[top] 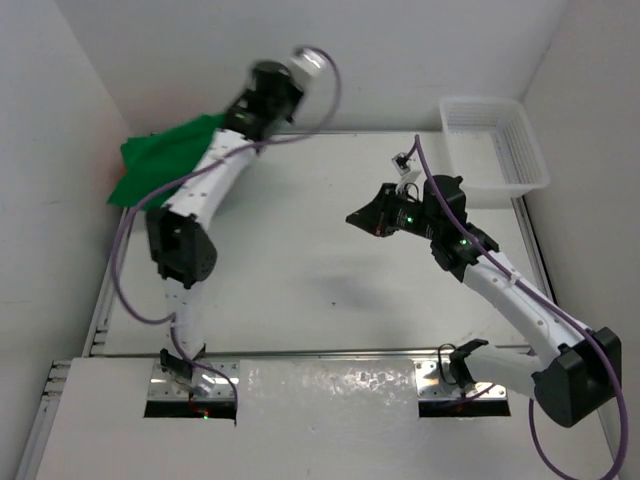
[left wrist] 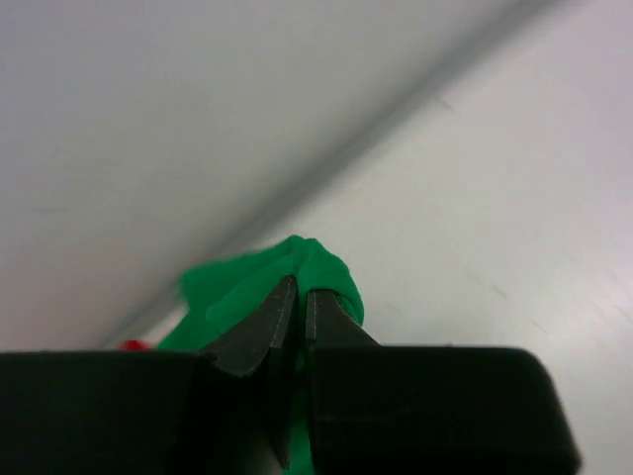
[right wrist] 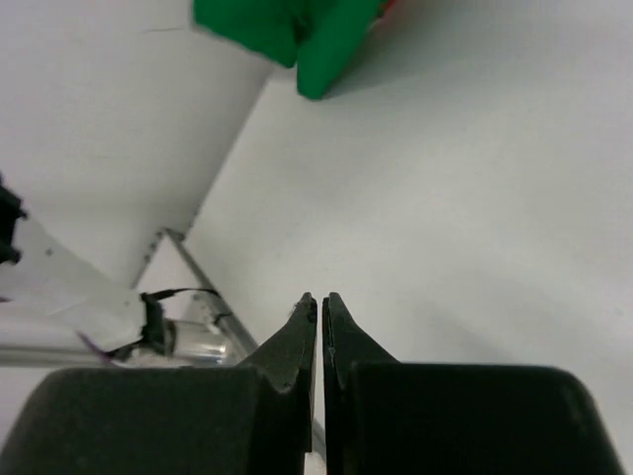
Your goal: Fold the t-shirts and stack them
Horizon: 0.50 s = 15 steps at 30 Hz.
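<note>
A green t-shirt point(top: 160, 160) hangs bunched at the far left corner of the table, lifted by my left gripper point(left wrist: 300, 285), which is shut on a fold of it point(left wrist: 321, 265). A sliver of red cloth point(left wrist: 135, 345) shows below the green in the left wrist view. My right gripper point(right wrist: 319, 299) hovers shut and empty over the bare middle of the table, right of centre point(top: 362, 216). In its view the green t-shirt point(right wrist: 287, 30) is far off at the top.
A white mesh basket point(top: 493, 148) stands at the far right corner. White walls close in the table on the left, back and right. A metal rail point(top: 330, 352) runs along the near edge by the arm bases.
</note>
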Each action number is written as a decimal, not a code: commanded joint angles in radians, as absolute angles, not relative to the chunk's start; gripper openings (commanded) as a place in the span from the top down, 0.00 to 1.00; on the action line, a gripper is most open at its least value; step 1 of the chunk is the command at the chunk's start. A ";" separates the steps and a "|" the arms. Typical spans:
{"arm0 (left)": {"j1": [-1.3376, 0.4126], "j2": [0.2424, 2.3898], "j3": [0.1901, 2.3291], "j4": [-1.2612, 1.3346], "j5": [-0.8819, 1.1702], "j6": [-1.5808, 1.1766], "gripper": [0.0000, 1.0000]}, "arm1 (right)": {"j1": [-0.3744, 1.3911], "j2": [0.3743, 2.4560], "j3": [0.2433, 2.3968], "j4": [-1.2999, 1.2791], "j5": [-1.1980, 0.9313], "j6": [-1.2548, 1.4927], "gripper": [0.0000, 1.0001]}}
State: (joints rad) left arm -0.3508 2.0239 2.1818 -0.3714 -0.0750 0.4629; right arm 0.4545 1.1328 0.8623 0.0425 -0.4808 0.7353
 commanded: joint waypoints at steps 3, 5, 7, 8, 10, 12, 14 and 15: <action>-0.602 1.982 2.193 -0.415 -0.113 0.532 1.00 | 0.445 1.045 0.911 -0.101 -0.287 0.594 1.00; -0.638 2.009 2.192 -0.432 -0.162 0.578 1.00 | 0.420 1.026 0.922 -0.176 -0.255 0.583 1.00; -0.682 2.066 2.174 -0.468 -0.157 0.612 0.94 | 0.373 1.003 0.925 -0.262 -0.230 0.586 1.00; -0.708 2.089 2.169 -0.516 -0.097 0.615 0.67 | 0.336 0.991 0.925 -0.287 -0.206 0.586 0.93; -0.733 2.166 2.186 -0.592 -0.005 0.595 0.33 | 0.295 0.977 0.922 -0.357 -0.164 0.591 0.78; -0.749 2.222 2.249 -0.708 0.188 0.505 0.00 | 0.256 0.950 0.933 -0.417 -0.114 0.568 0.56; -0.738 2.232 2.322 -0.767 0.311 0.433 0.00 | 0.255 0.933 0.965 -0.463 0.002 0.545 0.44; -0.727 2.209 2.333 -0.770 0.333 0.408 0.00 | 0.252 0.925 0.974 -0.488 0.043 0.537 0.40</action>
State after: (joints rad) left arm -0.7441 2.2070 2.2597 -0.6624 0.1272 0.5125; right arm 0.2546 0.9581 0.9089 -0.3832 -0.1192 0.5816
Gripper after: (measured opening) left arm 0.994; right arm 0.575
